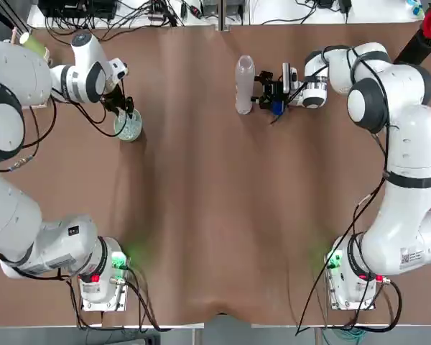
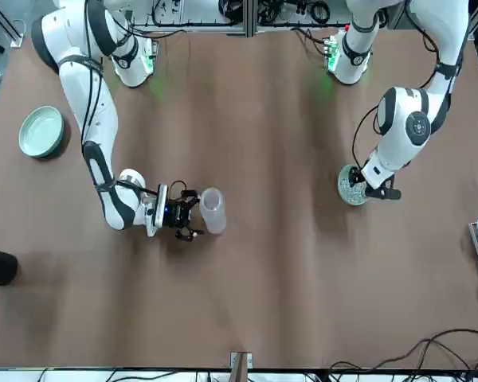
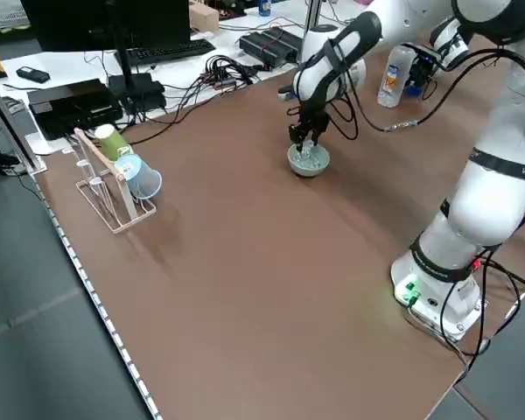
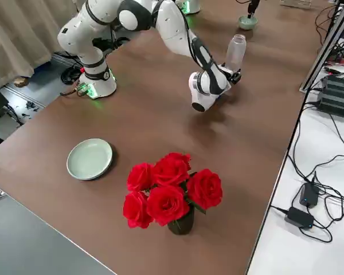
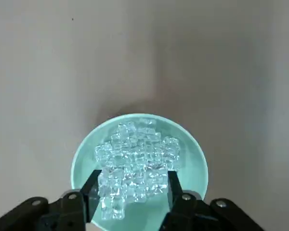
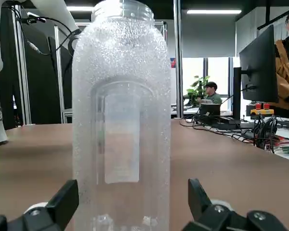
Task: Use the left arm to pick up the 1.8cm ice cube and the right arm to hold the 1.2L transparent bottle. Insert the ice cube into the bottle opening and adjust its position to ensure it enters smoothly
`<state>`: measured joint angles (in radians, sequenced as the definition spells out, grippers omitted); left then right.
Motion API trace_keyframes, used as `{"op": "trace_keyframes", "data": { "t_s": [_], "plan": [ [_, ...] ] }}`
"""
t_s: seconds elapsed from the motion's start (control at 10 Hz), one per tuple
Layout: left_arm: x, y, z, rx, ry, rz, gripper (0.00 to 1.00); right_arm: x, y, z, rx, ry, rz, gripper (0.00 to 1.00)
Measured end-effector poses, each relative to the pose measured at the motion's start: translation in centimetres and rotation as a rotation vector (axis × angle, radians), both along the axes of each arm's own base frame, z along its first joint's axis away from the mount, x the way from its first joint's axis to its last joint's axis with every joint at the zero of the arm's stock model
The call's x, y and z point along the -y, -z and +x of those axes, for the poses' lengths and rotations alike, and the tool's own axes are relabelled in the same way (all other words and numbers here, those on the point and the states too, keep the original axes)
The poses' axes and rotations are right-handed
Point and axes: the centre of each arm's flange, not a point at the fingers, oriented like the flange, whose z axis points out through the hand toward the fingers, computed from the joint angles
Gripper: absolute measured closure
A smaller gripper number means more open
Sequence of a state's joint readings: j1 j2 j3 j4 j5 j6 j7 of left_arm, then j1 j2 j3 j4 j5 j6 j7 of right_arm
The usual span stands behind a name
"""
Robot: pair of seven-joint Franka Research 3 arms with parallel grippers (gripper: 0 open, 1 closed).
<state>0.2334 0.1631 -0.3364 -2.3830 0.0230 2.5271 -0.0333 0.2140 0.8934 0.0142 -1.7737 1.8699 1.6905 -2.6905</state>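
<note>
Brown tabletop ran under both arms. Left gripper was over the pale green bowl, fingers apart; no grip on a cube made out. Ice cubes sat piled in the bowl under it; the task's one couldn't be singled out. Right gripper was open too, transparent bottle upright just ahead of it, contact unclear. Bottle opening faced up, above that gripper's fingers.

Right side view alone showed the plate and red roses in full, nearer the camera than the right gripper. Left side view gave the rack with cups, well apart from the left gripper. Only right wrist view caught two people beyond its gripper. Orange mark on the bottle, left side view; text too small to read.
</note>
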Motion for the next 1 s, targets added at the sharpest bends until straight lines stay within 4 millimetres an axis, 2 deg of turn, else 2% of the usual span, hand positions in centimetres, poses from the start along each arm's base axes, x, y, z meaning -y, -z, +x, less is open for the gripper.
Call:
{"op": "trace_keyframes", "data": {
  "t_s": [1.0],
  "plan": [
    [0.04,-0.16,0.11,-0.001,-0.011,0.001,0.41,-0.44,0.05,-0.23,-0.002,-0.007,0.001,0.0]
  ]
}}
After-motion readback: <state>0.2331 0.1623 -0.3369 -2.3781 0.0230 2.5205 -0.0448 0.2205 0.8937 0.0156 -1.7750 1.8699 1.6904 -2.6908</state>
